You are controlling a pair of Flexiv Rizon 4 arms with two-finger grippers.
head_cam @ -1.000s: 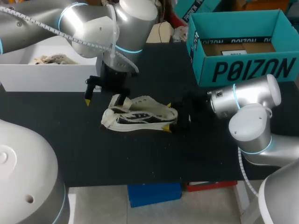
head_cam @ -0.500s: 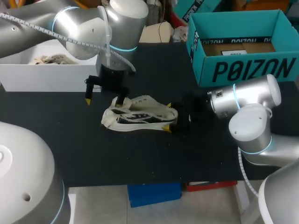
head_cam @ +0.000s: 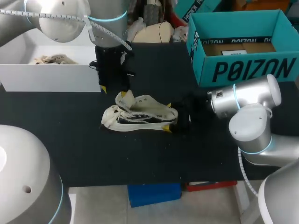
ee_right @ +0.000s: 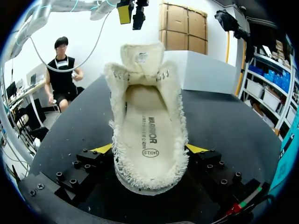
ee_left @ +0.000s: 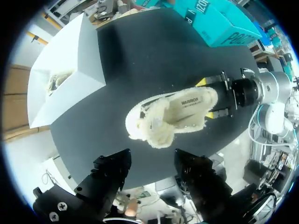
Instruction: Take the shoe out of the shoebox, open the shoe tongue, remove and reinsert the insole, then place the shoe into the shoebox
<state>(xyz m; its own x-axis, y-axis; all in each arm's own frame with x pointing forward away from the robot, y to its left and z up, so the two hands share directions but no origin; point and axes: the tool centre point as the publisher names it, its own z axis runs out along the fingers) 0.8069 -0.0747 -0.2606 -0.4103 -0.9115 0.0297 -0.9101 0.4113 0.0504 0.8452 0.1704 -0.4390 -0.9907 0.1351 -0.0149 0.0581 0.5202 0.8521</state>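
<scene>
White bin (head_cam: 46,77): upper left of the head view, on the black table (head_cam: 140,158). 1 cream item lies inside, too small to identify.
Left arm: comes in from the upper left corner of the head view.
Left gripper (head_cam: 113,91): the 2 fingers stand apart with nothing between them. It hangs over the tongue end of the shoe. 1 yellow tip is just beside the tongue; I cannot tell whether it touches.
Shoe (head_cam: 140,114): cream, on the table left of centre in the head view, out of the box. It lies left to right, heel toward the right.
Tongue (ee_right: 142,58): stands up at the end of the opening far from the right gripper.
Insole (ee_right: 149,135): seated inside the shoe, printed face showing.
Right gripper (head_cam: 167,116): clamped on the heel, 1 yellow tip against each side.
Right arm: comes in from the right edge of the head view.
Shoebox (head_cam: 243,70): teal, open-topped, upper right of the head view, well apart from the shoe.
</scene>
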